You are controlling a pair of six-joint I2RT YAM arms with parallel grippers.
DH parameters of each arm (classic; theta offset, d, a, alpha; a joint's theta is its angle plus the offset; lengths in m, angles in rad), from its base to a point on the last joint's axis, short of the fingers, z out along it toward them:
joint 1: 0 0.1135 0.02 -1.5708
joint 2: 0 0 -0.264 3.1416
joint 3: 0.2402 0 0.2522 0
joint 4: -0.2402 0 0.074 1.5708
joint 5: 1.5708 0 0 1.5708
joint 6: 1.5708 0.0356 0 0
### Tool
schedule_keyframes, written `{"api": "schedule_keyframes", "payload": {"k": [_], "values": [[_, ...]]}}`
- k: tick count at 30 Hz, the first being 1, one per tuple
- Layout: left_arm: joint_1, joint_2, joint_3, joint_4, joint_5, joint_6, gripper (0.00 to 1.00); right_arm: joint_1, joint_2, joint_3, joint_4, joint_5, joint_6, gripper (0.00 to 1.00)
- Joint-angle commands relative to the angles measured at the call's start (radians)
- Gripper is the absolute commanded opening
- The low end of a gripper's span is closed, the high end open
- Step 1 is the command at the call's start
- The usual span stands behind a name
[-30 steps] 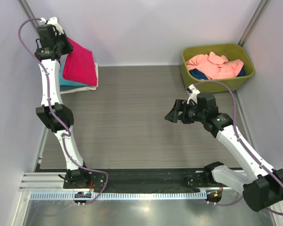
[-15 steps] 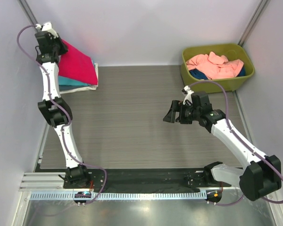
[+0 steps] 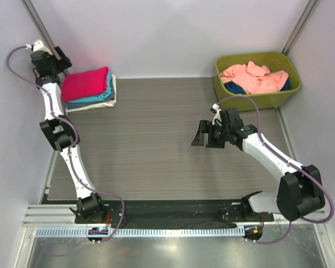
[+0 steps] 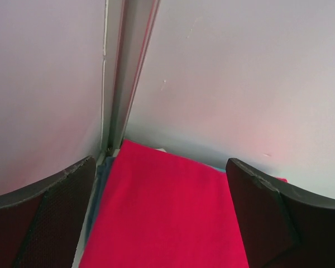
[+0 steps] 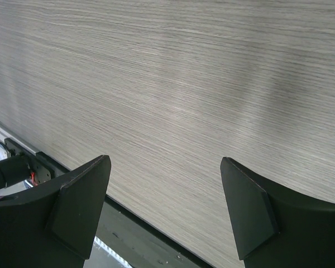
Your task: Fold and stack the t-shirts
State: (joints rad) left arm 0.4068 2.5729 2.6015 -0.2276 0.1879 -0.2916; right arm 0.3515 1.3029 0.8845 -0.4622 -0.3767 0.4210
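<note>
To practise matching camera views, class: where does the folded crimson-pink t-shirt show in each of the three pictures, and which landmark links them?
Top external: the crimson-pink t-shirt lies far left, on top of the stack.
Left wrist: lower middle of the picture.
Right wrist: not in it.
Shared landmark: the corner post, behind the stack in top external and above the shirt in left wrist.

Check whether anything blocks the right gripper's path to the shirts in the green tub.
Nothing lies on the table between the right gripper and the tub. Only the tub's near wall shields the salmon shirts, so the approach likely has to come over the rim.
</note>
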Motion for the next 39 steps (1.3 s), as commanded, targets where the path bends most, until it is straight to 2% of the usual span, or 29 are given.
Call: {"api": "schedule_keyframes", "payload": {"k": [1,8,11,15,19,23,25,26,27,29,30,31,32,34,36,37,38,39], "values": [[0.0,-0.031,0.016,-0.015,-0.158,-0.044,1.0,0.006,-0.005,0.042,0.039,-0.01,-0.005,0.86],[-0.029,-0.195,-0.107,-0.058,-0.214,-0.095,1.0,0.006,-0.036,0.024,0.071,-0.011,0.002,0.86],[-0.089,-0.314,-0.239,-0.076,-0.255,-0.116,1.0,0.007,-0.047,0.021,0.073,0.03,0.001,0.85],[-0.169,-0.508,-0.51,-0.088,-0.314,-0.159,1.0,0.007,-0.054,0.024,0.073,0.039,0.005,0.85],[-0.229,-0.693,-0.694,-0.131,-0.295,-0.271,1.0,0.015,-0.097,0.019,0.071,0.036,0.035,0.85],[-0.325,-0.903,-0.86,-0.255,-0.324,-0.345,1.0,0.023,-0.149,0.001,0.066,0.096,0.068,0.85],[-0.37,-0.974,-0.978,-0.304,-0.259,-0.318,1.0,0.024,-0.172,-0.009,0.063,0.128,0.084,0.85],[-0.432,-1.023,-1.047,-0.329,-0.246,-0.295,1.0,0.024,-0.178,-0.009,0.053,0.134,0.097,0.84],[-0.463,-1.039,-1.076,-0.352,-0.226,-0.215,1.0,0.024,-0.185,-0.012,0.047,0.14,0.096,0.84],[-0.543,-1.03,-1.1,-0.502,-0.153,-0.12,1.0,0.026,-0.211,-0.015,0.033,0.173,0.104,0.84],[-0.593,-1.022,-1.097,-0.638,-0.209,-0.088,1.0,0.026,-0.235,-0.015,0.025,0.22,0.111,0.84],[-0.594,-1.019,-1.1,-0.677,-0.209,-0.083,1.0,0.026,-0.235,-0.018,0.025,0.22,0.116,0.84],[-0.649,-1.025,-1.135,-0.697,-0.237,-0.083,1.0,0.026,-0.263,-0.012,0.019,0.257,0.125,0.84],[-0.721,-1.092,-1.196,-0.67,-0.228,-0.069,1.0,0.026,-0.292,-0.015,0.013,0.321,0.139,0.84],[-0.737,-1.201,-1.309,-0.609,-0.194,-0.048,1.0,0.026,-0.346,-0.03,0.014,0.37,0.168,0.85],[-0.735,-1.236,-1.351,-0.531,-0.208,-0.044,1.0,0.027,-0.365,-0.036,0.013,0.415,0.18,0.85],[-0.723,-1.266,-1.426,-0.497,-0.247,-0.063,1.0,0.026,-0.381,-0.047,0.011,0.458,0.189,0.85],[-0.705,-1.308,-1.436,-0.498,-0.307,-0.09,1.0,0.024,-0.411,-0.05,0.007,0.485,0.208,0.85]]}}
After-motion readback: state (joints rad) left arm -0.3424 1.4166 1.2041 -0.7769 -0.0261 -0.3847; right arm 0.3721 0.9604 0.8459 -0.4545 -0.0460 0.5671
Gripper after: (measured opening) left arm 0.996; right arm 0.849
